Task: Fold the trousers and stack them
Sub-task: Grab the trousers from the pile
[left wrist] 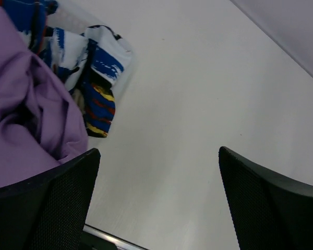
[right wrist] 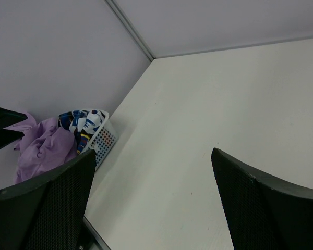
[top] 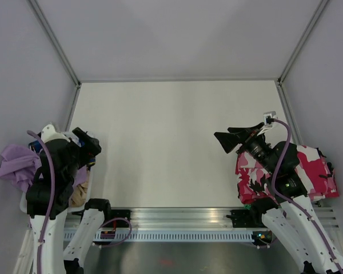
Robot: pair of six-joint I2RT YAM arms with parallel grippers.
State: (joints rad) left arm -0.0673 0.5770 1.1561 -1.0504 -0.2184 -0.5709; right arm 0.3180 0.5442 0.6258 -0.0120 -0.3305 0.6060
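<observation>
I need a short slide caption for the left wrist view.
Open left gripper over the table, beside crumpled lilac trousers and blue-and-white clothing.

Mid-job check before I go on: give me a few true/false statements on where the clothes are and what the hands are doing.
1. The trousers are spread flat in the middle. False: they lie bunched in the basket at the left edge of the table.
2. The left hand and the right hand are both open, holding nothing. True.
3. The camouflage garment lies on the right, partly under the right arm. True.
4. The blue-and-white clothing sits on the camouflage garment. False: it is in the basket beside the trousers.
</observation>
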